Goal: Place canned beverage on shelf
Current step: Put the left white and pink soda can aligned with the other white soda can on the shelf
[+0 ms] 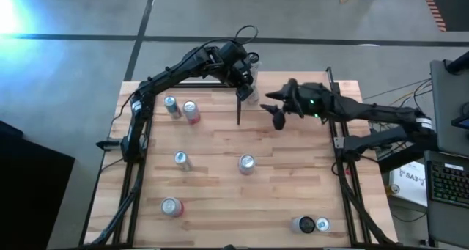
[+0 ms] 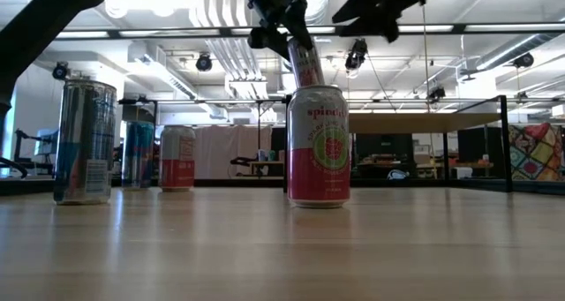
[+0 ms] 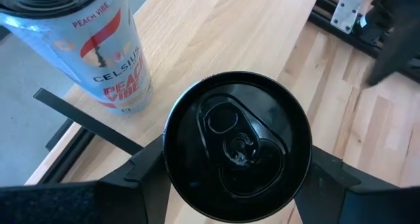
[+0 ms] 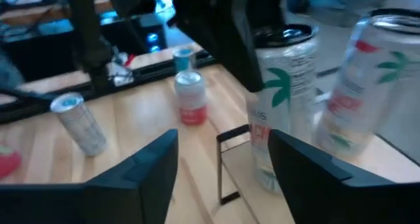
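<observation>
My left gripper [image 3: 239, 165] is shut on a white can with a black top [image 3: 237, 145], over the far middle of the table by the shelf [image 2: 424, 122], a pale panel on thin black rods. In the low view the can [image 2: 305, 63] tilts high up, with its bottom hidden behind a pink Spindrift can [image 2: 318, 146]. A white Celsius can [image 3: 105, 53] stands upright beside it on the pale wood. My right gripper [image 1: 277, 111] is open to the right of them, with nothing between its fingers [image 4: 151, 165]. My left gripper holds the black-topped can by its round wall just below the rim [image 3: 172, 159], pinched between the two fingers, one on each side. The fingers slant down from above. The can is a little tilted; whether its bottom touches the shelf I cannot tell.
Several more cans stand on the striped tabletop: two at the far left [image 1: 181, 109], two in the middle [image 1: 247, 164], one near left [image 1: 171, 207], and two at the near right [image 1: 311, 224]. Black frame rails [image 1: 338, 144] run along both sides.
</observation>
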Robot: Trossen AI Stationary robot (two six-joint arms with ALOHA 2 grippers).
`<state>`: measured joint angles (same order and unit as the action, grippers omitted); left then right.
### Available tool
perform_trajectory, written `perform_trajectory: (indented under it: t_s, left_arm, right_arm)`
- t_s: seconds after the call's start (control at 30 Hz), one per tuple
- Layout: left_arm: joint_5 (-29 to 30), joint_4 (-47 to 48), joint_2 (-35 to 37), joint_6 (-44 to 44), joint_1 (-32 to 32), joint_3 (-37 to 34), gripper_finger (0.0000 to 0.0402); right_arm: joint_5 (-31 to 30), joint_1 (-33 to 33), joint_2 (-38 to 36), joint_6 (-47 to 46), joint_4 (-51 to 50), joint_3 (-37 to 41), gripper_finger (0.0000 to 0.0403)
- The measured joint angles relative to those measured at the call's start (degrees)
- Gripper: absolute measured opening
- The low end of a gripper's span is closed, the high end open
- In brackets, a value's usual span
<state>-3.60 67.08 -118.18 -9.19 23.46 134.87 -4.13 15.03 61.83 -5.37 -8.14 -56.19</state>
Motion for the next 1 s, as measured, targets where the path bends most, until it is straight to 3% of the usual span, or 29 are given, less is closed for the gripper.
perform_trajectory:
  t_s: [0.17, 0.57, 0.73, 1.0]
  left_arm:
    - [0.0, -0.01, 0.05, -0.2, 0.0, 0.0, 0.0215]
    - [0.07, 1.56, 0.16, -0.32, -0.36, 0.07, 0.0215]
    - [0.07, 2.07, 0.2, -0.28, -0.37, 0.11, 0.0215]
    - [-0.4, 2.41, 0.25, -0.15, -0.39, 0.13, 0.0215]
  right_arm:
    - [-0.38, 3.13, 5.06, 4.79, 0.39, -0.74, 0.0266]
    - [-0.56, 5.22, 16.02, 4.49, 0.87, -8.07, 0.0343]
    - [-2.75, 5.22, 19.5, 2.96, 0.9, -10.44, 0.0329]
    - [-3.21, 5.75, 19.2, 3.05, 4.13, -9.8, 0.026]
